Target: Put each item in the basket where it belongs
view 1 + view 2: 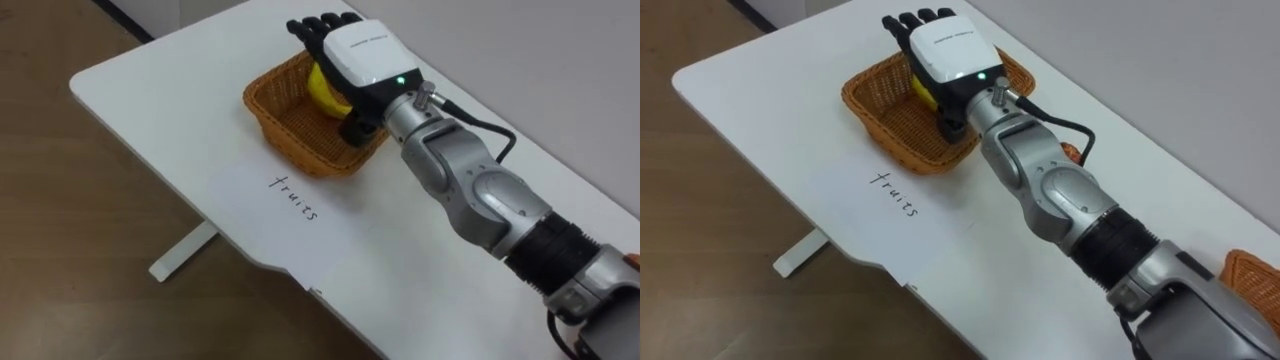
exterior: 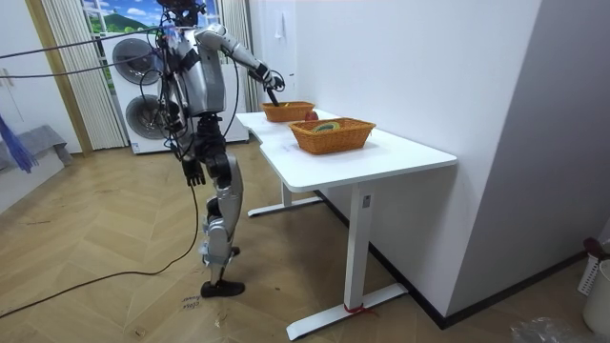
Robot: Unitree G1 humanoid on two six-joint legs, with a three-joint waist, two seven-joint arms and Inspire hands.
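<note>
A wicker basket point(image 1: 290, 125) stands on the white table point(image 1: 180, 100), with "fruits" handwritten point(image 1: 295, 197) in front of it. A yellow banana point(image 1: 322, 88) lies inside, against the far wall. My right hand point(image 1: 362, 50) hovers palm down right over the banana, its fingers loosely bent and not closed round it. My left hand point(image 2: 194, 173) hangs relaxed at my side. A second wicker basket point(image 2: 332, 135) holding a few items stands further along the table, and a red fruit point(image 2: 311, 116) lies on the tabletop between the two baskets.
I stand at the table's end on the room view's left. A white wall point(image 2: 429, 76) runs behind the table. Its rounded near edge point(image 1: 200, 215) drops to wooden floor, and a washing machine point(image 2: 143, 105) stands behind me.
</note>
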